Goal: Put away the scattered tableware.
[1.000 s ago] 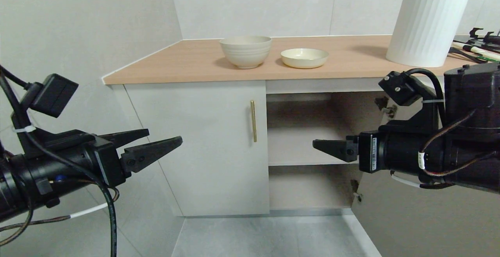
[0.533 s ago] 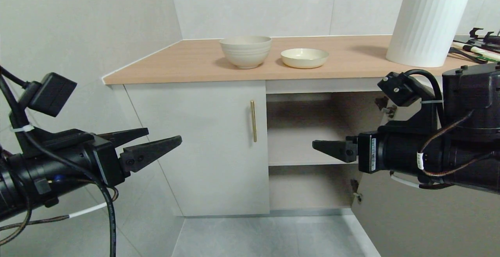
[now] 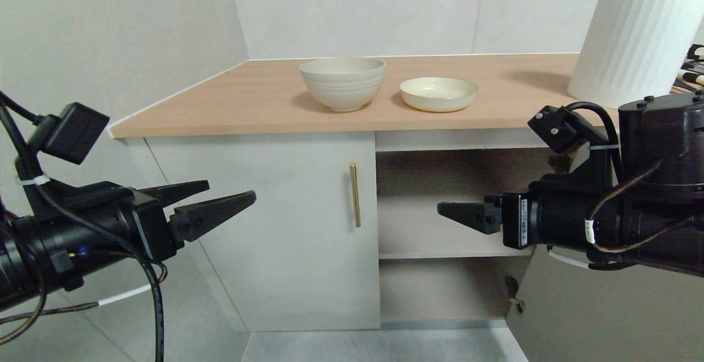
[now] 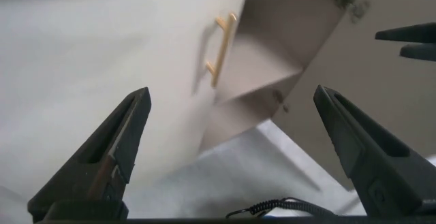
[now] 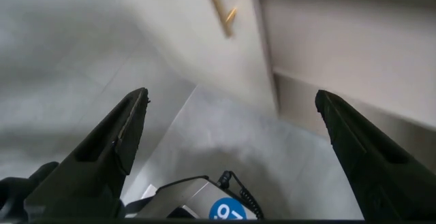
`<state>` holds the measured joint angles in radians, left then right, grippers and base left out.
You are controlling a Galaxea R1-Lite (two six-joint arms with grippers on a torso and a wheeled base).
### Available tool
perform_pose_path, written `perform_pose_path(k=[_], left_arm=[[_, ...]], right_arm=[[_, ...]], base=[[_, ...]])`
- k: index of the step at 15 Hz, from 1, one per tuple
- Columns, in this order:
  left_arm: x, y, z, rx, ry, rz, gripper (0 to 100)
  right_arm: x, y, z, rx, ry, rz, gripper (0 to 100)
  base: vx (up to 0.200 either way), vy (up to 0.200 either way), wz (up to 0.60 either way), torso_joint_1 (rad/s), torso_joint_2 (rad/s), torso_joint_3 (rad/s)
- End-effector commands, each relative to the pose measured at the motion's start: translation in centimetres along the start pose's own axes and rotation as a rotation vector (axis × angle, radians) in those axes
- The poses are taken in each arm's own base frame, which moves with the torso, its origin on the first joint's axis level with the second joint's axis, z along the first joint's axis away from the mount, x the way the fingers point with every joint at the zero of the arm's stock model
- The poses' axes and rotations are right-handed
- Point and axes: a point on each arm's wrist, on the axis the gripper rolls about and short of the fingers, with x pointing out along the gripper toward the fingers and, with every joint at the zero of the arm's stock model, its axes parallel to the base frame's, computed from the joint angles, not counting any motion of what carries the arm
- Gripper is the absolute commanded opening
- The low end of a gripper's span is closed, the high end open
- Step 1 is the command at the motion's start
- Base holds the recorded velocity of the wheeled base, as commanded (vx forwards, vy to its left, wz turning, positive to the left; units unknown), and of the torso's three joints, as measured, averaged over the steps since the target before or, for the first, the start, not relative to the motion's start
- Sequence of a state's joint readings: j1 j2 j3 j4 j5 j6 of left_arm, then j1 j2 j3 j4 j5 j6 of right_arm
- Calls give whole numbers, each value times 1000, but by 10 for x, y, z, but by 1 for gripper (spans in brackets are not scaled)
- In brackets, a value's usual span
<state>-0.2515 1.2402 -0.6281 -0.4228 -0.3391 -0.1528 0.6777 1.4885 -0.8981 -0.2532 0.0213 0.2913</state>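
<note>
A cream bowl (image 3: 341, 82) and a shallow cream dish (image 3: 438, 93) sit near each other, not touching, on the wooden counter (image 3: 242, 103). Below counter level, the left end effector (image 3: 232, 190) is released before the closed cabinet door (image 3: 275, 224). The right end effector (image 3: 459, 214) is also released, at the open compartment's shelf (image 3: 418, 230).

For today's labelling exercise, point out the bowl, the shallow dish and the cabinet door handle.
bowl (image 3: 341, 89), head view, outer side wall.
shallow dish (image 3: 438, 91), head view, inner floor.
door handle (image 3: 355, 195), head view, middle of the bar.
</note>
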Motion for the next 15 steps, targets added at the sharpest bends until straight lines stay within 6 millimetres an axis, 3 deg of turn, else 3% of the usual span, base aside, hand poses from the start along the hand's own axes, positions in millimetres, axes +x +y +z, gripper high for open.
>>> perform_pose_path(k=[1,5,15], left_arm=[[1,0,1,0,-1,0,100],[1,0,1,-1,1,2,100],[-5,-2,4,4,-18,-1,100]], right_arm=[[1,0,0,0,3,0,100],[2,-4,-9,-2,29,-9,100],[-1,-3,-8,-10,22,-9,100]], base=[[200,0,0,2,2,2],[200,0,0,5,0,2],[0,0,0,0,0,0]])
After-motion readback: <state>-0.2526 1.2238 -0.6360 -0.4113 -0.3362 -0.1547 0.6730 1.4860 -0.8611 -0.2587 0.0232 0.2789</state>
